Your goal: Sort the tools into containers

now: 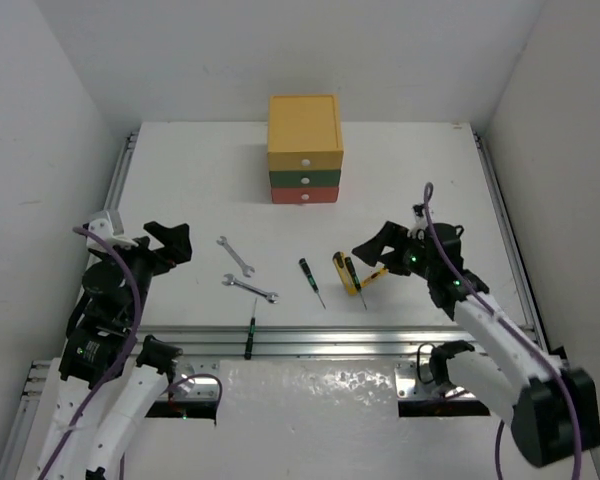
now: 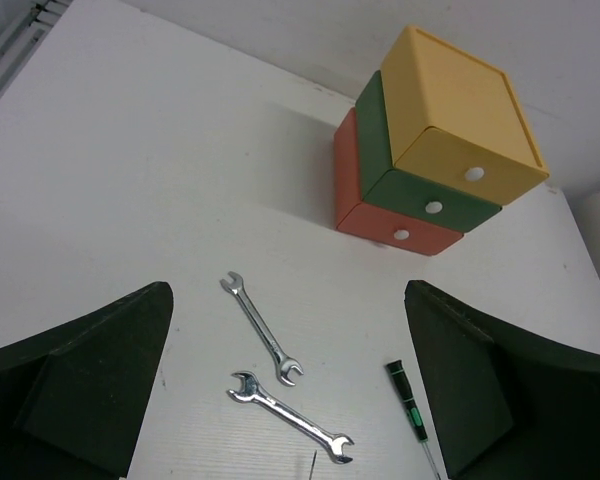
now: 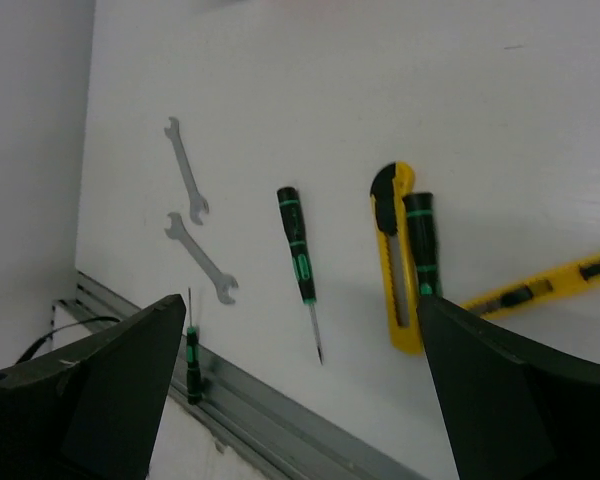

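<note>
wrenches (image 2: 263,328) ahead of left tool (image 2: 288,292), yellow cutters (image 3: 392,262) near right tool (image 3: 300,302)

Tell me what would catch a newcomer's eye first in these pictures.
The stacked chest of drawers, yellow over green over red, stands at the back centre of the white table. In front of it lie two silver wrenches on the left, yellow utility knives on the right, and a slim black screwdriver between them.

Bright even overhead light, soft short shadows, sharp focus except in the blurred right wrist view, wrist-view edges dark.
</note>
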Controlling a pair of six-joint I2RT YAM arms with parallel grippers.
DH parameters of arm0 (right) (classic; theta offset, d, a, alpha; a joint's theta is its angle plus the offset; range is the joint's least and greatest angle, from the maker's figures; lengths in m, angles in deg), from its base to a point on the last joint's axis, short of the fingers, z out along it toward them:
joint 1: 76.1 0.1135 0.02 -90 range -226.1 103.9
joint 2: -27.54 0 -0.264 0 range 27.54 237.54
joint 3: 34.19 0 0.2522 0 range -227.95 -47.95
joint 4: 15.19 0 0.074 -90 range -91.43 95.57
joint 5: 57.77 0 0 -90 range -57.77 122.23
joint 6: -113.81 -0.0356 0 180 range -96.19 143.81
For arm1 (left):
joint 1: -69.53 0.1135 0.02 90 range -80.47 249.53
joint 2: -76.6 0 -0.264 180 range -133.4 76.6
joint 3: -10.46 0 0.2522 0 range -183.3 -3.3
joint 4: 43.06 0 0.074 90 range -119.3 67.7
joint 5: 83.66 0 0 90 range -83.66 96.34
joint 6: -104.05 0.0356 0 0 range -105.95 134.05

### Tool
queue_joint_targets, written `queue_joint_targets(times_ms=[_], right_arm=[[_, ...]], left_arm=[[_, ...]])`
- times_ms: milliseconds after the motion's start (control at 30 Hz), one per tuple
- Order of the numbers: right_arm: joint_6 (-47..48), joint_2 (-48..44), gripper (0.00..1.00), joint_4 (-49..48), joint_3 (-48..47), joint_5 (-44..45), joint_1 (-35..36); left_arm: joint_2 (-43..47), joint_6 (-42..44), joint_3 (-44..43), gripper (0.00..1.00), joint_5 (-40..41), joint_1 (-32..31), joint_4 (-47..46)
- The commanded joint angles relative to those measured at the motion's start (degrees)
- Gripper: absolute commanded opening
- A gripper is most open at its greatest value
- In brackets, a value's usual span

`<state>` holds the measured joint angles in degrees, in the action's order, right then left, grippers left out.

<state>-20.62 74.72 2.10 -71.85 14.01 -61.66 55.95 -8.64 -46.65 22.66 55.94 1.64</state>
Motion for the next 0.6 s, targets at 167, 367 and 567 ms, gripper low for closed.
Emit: queue_joint_targets(times_ms=[167, 367, 567], right_arm=[[-6.0, 35.6, 0.98, -36.3, -18.8, -3.8, 6.0], [-6.2, 47.7, 0.85, -38.3, -30.7, 3.5, 9.1], [-6.7, 57.5, 0.71, -33.9, -42.4, 10.6, 10.8]], left_arm=[[-3.3, 2.2, 0.1, 1.0, -4.1, -0.2, -3.7], [-2.0, 2.9, 0.7, 1.0, -5.3, 0.0, -4.7], [-1.8, 2.7, 0.4, 1.0, -3.9, 1.4, -4.0]])
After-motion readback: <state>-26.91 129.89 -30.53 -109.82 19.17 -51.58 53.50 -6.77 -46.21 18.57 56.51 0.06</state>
